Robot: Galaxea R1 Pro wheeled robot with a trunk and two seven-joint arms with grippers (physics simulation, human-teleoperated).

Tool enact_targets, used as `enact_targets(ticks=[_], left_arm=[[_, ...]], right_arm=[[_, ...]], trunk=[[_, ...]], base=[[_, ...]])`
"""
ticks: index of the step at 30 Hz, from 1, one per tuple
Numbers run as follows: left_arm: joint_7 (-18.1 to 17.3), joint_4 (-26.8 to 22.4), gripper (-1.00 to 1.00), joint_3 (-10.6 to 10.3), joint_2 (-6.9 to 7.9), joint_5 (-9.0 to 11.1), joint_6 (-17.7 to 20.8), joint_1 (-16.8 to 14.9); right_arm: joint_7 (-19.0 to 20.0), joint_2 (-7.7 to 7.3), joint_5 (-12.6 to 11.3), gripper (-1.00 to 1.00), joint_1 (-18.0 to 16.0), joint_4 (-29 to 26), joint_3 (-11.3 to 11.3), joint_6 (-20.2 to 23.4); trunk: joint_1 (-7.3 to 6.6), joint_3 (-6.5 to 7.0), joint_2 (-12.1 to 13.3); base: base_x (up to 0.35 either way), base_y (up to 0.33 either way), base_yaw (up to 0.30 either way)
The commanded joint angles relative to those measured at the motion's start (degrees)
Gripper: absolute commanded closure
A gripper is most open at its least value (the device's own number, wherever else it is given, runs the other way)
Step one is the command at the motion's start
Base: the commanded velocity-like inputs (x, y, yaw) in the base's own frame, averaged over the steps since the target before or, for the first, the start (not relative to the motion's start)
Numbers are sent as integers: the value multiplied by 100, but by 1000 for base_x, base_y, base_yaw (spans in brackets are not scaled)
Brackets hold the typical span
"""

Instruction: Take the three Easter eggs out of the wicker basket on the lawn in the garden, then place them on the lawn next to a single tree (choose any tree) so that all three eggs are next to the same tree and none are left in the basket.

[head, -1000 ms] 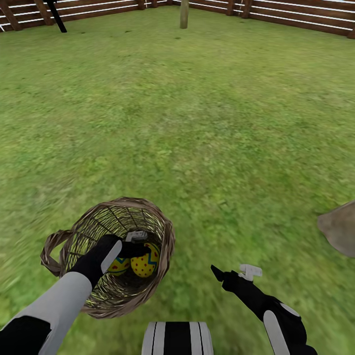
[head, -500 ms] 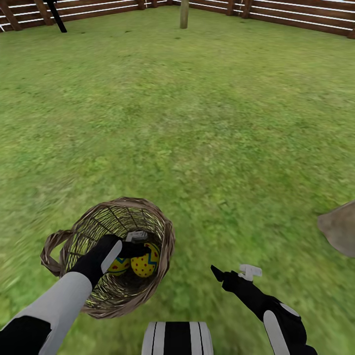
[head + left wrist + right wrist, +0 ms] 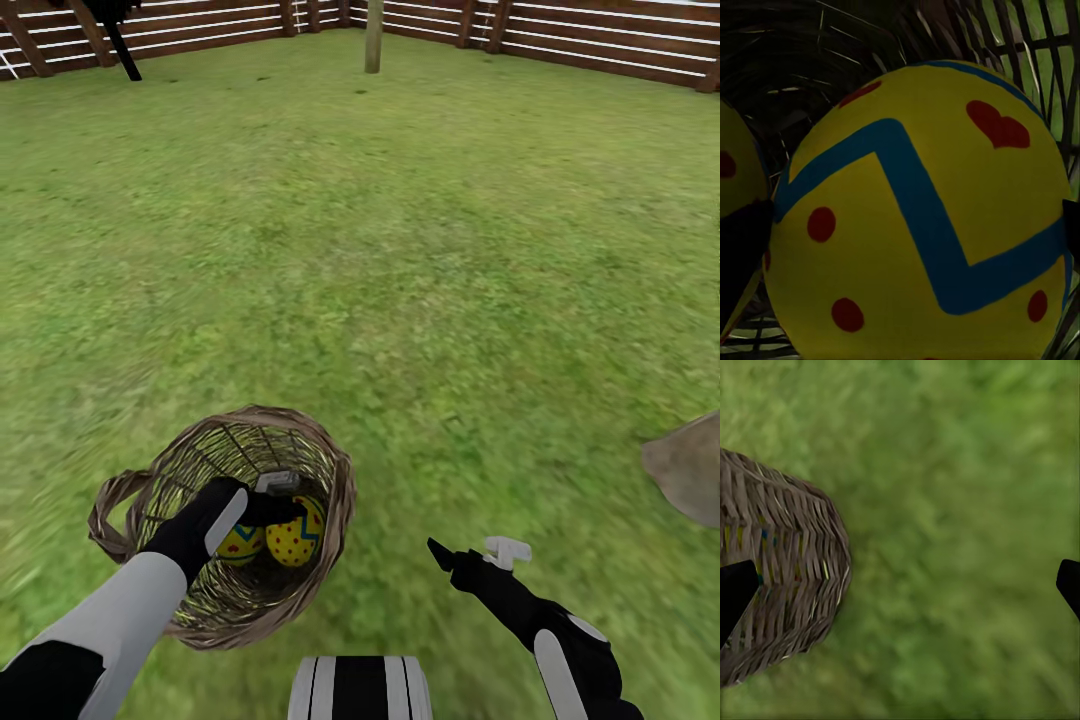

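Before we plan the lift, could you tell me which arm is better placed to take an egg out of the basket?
Left. The left gripper is already down inside the wicker basket, its fingers either side of an egg. The right gripper hangs open over the lawn.

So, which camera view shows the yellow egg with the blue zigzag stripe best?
The left wrist view shows the yellow egg with the blue zigzag stripe best: close up, with red dots and a red heart. The head view shows it small, inside the round brown wicker basket, partly behind the left hand. The right wrist view gives only the basket's wall.
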Motion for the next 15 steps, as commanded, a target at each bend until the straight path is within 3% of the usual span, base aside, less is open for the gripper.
enact_targets(ticks=[1, 15], left_arm=[[-31, -5, 100, -16, 6, -28, 14, -3], [-30, 16, 100, -23, 6, -38, 150, -5]], right_arm=[[26, 7, -14, -100, -2, -5, -17, 39], [24, 7, -14, -100, -1, -5, -17, 39]], trunk=[[-1, -4, -1], [-34, 284, 16]], base=[[0, 0, 0], [0, 0, 0]])
